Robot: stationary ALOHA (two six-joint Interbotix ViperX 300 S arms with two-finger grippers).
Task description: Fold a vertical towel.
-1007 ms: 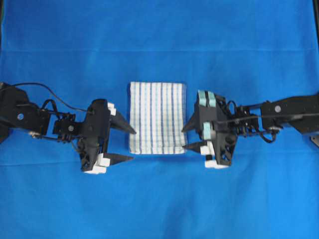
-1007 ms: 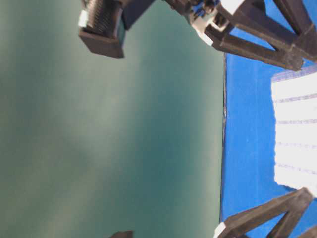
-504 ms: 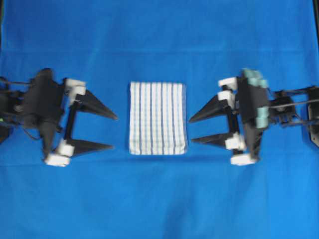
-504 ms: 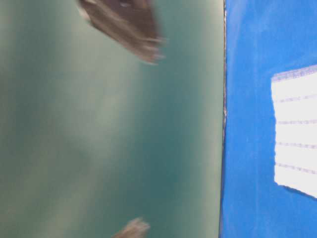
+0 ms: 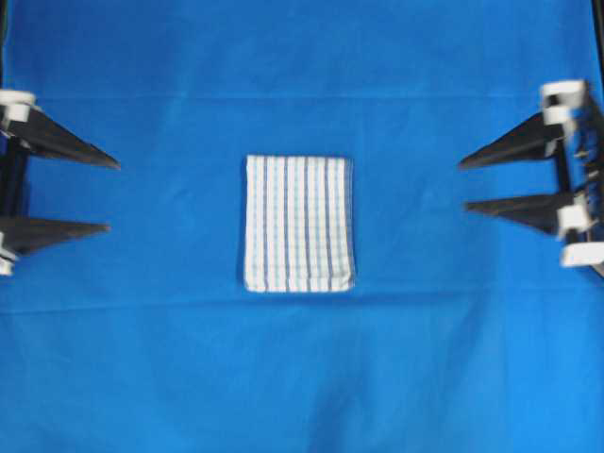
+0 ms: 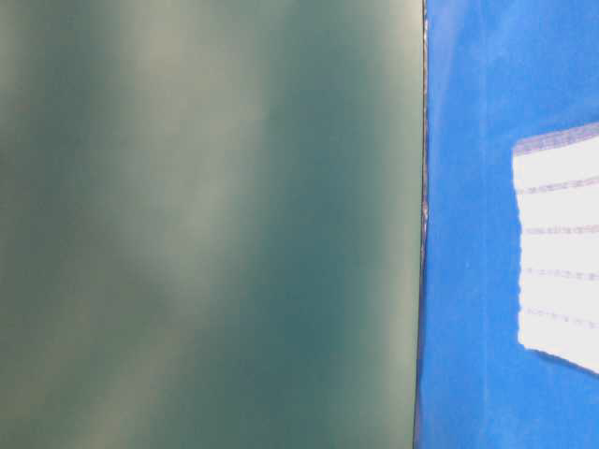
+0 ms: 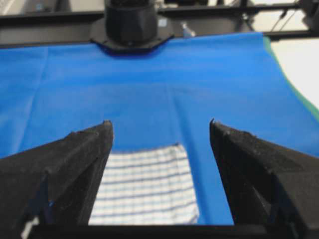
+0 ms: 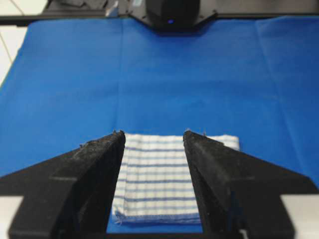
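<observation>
The towel [image 5: 298, 224] lies folded into a small white rectangle with thin blue and grey stripes, flat on the blue sheet's middle. It also shows in the table-level view, the towel [image 6: 560, 245] at the right edge. My left gripper [image 5: 106, 195] stands open at the far left edge, well away from the towel, nothing between its fingers. My right gripper [image 5: 464, 185] stands open at the far right edge, also empty. In the left wrist view the towel [image 7: 147, 186] lies below and between the spread fingers; in the right wrist view the towel [image 8: 155, 174] does the same.
The large blue sheet [image 5: 302, 368] covers the whole work surface. In the table-level view its edge meets a plain green surface [image 6: 206, 224]. Black arm bases stand at the far side in both wrist views, one base [image 7: 130, 22] and the other base [image 8: 172, 12].
Both arms have drawn back from beside the towel to the left and right edges, jaws staying open. The towel has not moved.
</observation>
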